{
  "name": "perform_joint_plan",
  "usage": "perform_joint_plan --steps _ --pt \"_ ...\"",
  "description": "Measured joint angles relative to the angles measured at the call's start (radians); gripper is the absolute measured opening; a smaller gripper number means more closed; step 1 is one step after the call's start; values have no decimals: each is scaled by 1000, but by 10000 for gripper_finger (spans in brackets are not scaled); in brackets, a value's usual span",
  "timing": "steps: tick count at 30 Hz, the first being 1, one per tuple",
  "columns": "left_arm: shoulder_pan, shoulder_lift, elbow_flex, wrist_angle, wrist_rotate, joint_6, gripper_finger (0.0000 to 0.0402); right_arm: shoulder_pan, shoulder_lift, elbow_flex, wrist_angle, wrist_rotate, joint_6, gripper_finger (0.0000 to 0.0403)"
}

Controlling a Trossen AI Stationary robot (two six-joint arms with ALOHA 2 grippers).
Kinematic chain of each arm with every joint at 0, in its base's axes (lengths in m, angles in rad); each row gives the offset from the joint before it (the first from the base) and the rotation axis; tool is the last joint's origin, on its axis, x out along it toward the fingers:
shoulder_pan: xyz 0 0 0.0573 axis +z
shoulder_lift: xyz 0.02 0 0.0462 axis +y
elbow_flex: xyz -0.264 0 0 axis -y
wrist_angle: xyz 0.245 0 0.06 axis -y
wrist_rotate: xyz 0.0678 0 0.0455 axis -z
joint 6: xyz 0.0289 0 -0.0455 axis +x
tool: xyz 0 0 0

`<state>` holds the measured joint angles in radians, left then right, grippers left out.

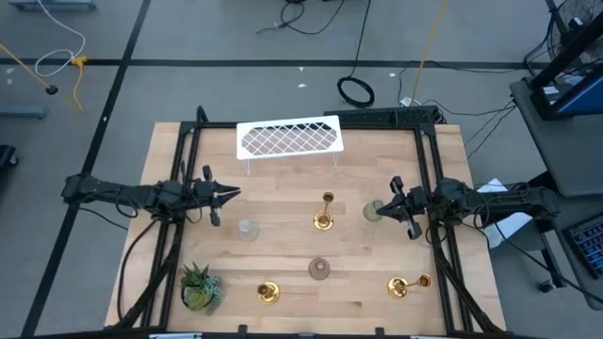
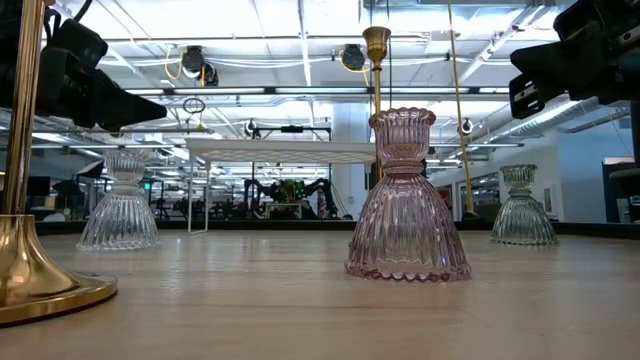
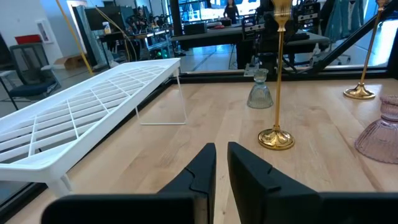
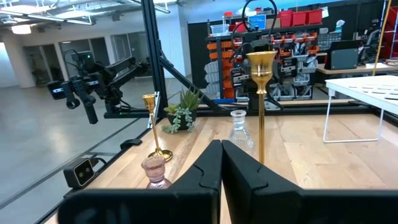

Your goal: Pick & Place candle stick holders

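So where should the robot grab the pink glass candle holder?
Probably the narrow ribbed neck of the pink glass holder, coming straight down from above. It stands upright and apart from the others, its skirt flares wide, and the neck is the slimmest part a tool could close around.

2 black jointed arms [image 1: 122, 193] with cabling, each ending in tapered dark fingers [image 3: 202, 171]

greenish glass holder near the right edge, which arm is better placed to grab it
Right. The right gripper hovers just beside the greenish glass holder, fingers closed. The left gripper sits across the table, nearer the clear glass holder.
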<state>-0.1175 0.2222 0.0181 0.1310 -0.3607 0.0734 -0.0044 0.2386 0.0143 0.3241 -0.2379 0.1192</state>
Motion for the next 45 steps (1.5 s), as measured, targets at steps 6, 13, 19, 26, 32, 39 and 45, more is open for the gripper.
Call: perform_joint_plan --steps 6,13,19,26,32,39,45 --pt "0 0 0 0 0 0 49 0 0 0 0 0 0 0" --pt "0 0 0 0 0 0 49 0 0 0 0 0 0 0" --pt "0 0 0 0 0 0 49 0 0 0 0 0 0 0" --pt "0 0 0 0 0 0 49 0 0 0 0 0 0 0" --pt "0 0 0 0 0 0 49 0 0 0 0 0 -14 0" --pt "0 0 0 0 0 0 49 0 0 0 0 0 -52 0" --pt "0 0 0 0 0 0 49 0 0 0 0 0 -52 0"
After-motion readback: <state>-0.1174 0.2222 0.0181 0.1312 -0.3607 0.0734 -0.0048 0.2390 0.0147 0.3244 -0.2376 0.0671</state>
